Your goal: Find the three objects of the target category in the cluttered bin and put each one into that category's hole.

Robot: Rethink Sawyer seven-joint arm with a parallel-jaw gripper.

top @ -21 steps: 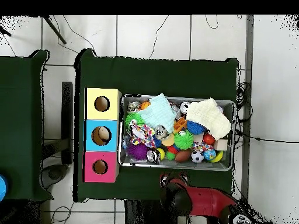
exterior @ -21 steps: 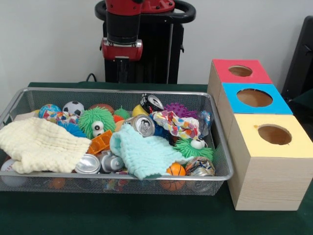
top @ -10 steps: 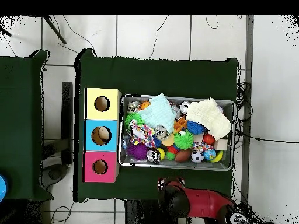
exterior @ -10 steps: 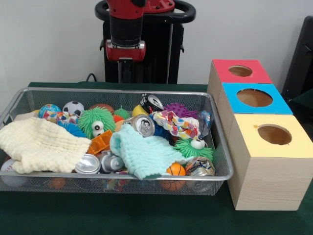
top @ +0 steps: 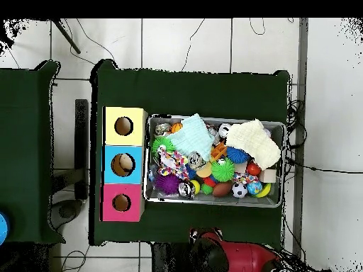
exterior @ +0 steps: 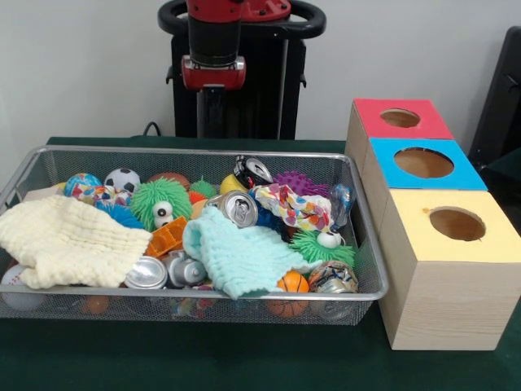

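One green cloth covers the table [exterior: 244,366]; a grey-white wall stands behind in the front view, and the overhead view shows pale floor tiles with cables around the table. A second green-covered surface [top: 25,152] sits at 9 o'clock of the table, overhead.

The wire bin [exterior: 370,269] is full: a cream cloth [exterior: 69,240], a mint cloth [exterior: 236,257], cans [exterior: 240,209], fuzzy green balls [exterior: 160,201], a soccer ball [exterior: 122,179], a purple spiky ball [exterior: 297,181], and a small basketball [exterior: 291,283]. I cannot tell which category is the target.

Three boxes stand in a row just beside the bin, at its 3 o'clock in the front view: red [exterior: 399,118], blue [exterior: 423,163], yellow [exterior: 456,224], each with a round hole on top.

The gripper [exterior: 212,114] hangs behind the bin's far rim, raised, at about 12 o'clock of the cans. Whether it is open, and whether it holds anything, I cannot tell.

Overhead only: something pale lies inside the blue box's hole [top: 123,164]. The front view shows that hole without its contents.
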